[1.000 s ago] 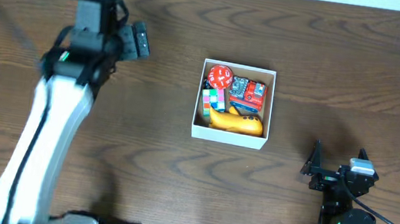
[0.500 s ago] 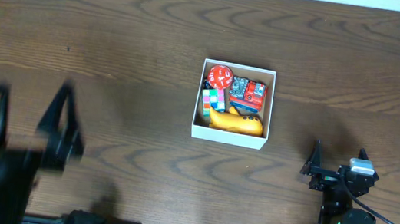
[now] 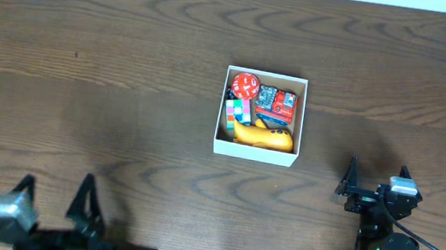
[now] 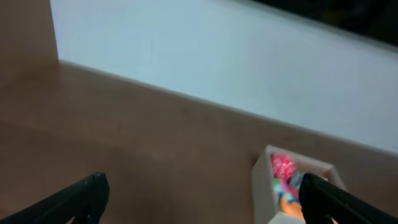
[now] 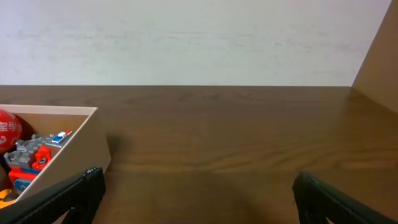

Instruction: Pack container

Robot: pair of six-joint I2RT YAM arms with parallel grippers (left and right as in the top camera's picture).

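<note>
The container (image 3: 255,153), a white square box, sits at the table's middle. It holds a red ball (image 3: 246,84), a red-and-grey toy (image 3: 278,103), a colourful cube (image 3: 238,110) and a yellow toy (image 3: 265,137). My left gripper (image 3: 55,198) is high at the front left, blurred, open and empty, far from the box. In the left wrist view the left gripper (image 4: 202,193) has the container (image 4: 262,186) ahead to the right. My right gripper (image 3: 375,186) rests open at the front right. In the right wrist view the right gripper (image 5: 198,186) holds nothing, with the container (image 5: 68,152) at its left.
A pale wall runs along the table's far edge (image 5: 199,85). Bare dark wood (image 3: 124,86) surrounds the box on all sides.
My left arm has swung back from the far left of the table to the front left edge, jaws still open. The right arm and the box have not moved.
</note>
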